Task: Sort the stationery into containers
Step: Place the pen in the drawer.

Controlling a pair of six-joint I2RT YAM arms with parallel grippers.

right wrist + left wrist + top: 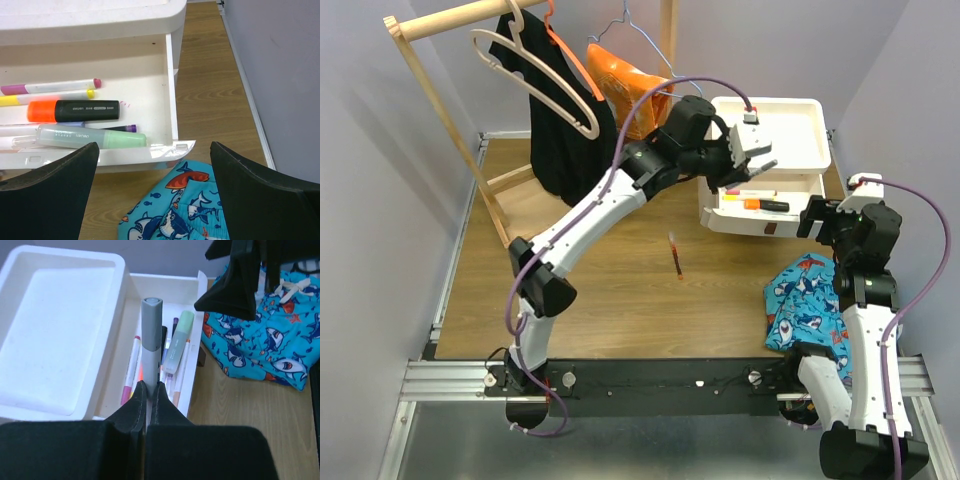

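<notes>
- Red pen (674, 255) is lying alone on the bare table, well apart from the white drawer unit (790, 125). It's not yet sorted, and an arm sweeping low could be knocking it further off.
- L gripper (149, 388) is clamping shut on a grey highlighter (151, 322), gripping only its tail end, w/ the body sticking fwd over the open drawer (170, 95).
- Risk: being held by one end, it may be tipping on release and landing crooked across the green highlighter (178, 340) & the other pens, prob. jamming the drawer later.
- R gripper (817, 215) is hanging wide open, holding nothing, just beside the drawer's front corner, above the shark cloth (805, 300).
- Risk: the arms are working close together, so R nudging the drawer could be shifting it under L's drop.
</notes>
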